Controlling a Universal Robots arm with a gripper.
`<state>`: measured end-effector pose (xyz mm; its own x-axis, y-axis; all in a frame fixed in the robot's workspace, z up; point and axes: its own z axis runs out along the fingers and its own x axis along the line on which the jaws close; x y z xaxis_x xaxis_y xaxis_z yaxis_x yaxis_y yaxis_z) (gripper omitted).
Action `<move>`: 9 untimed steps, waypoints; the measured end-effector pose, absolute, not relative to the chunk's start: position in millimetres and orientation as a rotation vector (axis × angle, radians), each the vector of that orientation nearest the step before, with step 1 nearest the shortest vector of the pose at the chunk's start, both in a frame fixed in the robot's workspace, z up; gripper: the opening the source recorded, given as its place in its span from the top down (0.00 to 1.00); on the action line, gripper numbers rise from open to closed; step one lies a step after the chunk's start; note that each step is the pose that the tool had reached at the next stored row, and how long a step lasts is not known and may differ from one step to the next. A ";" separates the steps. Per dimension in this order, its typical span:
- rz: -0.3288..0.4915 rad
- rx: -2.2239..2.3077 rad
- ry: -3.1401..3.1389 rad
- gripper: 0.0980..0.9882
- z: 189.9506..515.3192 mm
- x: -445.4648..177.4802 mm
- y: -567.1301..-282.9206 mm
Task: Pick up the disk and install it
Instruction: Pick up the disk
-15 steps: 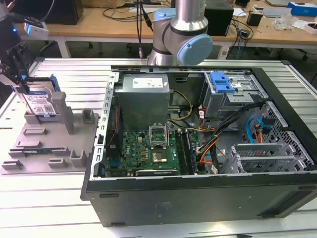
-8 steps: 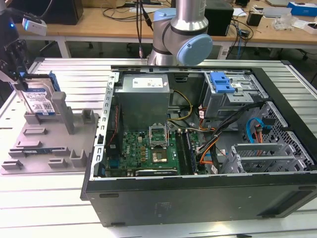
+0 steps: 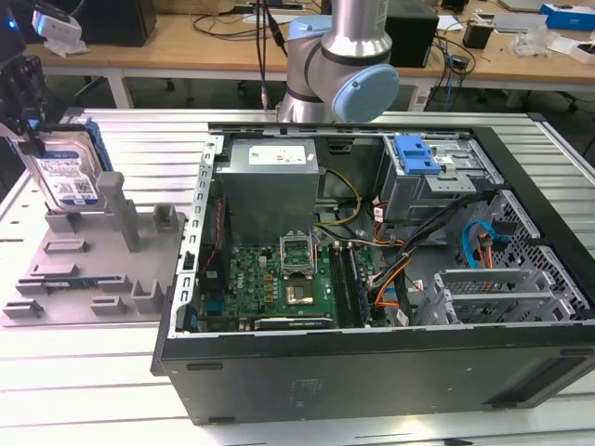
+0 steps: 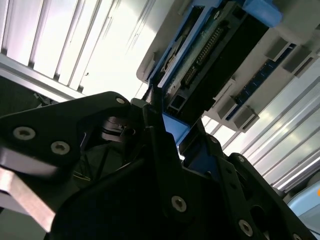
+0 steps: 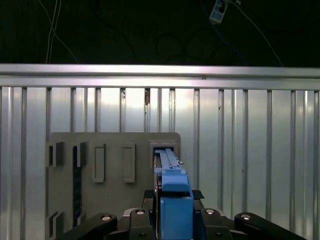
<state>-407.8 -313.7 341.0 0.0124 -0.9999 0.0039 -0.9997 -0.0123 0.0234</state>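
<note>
The disk (image 3: 63, 172) is a silver drive with a white-and-blue label in a blue bracket. It stands on edge at the exterior view's far left, its lower edge at the back slot of the grey holder plate (image 3: 84, 269). My black gripper (image 3: 30, 135) comes down onto its top and is shut on it. In the first wrist view the blue bracket of the disk (image 5: 172, 185) runs between the two fingers of the gripper (image 5: 172, 202), above the holder plate (image 5: 115, 150). The second wrist view shows the disk's connector end (image 4: 210, 55) beyond the gripper (image 4: 167, 125).
An open computer case (image 3: 372, 362) lies on the slatted aluminium table (image 3: 93, 372), to the exterior view's right of the holder. Inside are a grey power supply (image 3: 270, 186), a motherboard (image 3: 279, 279) and a drive cage with a blue latch (image 3: 416, 153). The arm's base (image 3: 339, 65) stands behind the case.
</note>
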 end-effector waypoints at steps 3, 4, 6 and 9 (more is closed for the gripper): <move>-0.021 2.221 -2.194 0.70 353.3 -407.8 -313.7; -0.021 2.221 -2.194 0.70 356.5 -407.8 -313.7; -0.021 2.221 -2.194 0.70 362.0 -407.8 -313.7; -0.022 2.222 -2.194 0.70 370.3 -407.8 -313.7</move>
<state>-407.8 -313.7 370.3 0.0124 -0.9999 0.0033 -0.9997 -0.0123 0.0233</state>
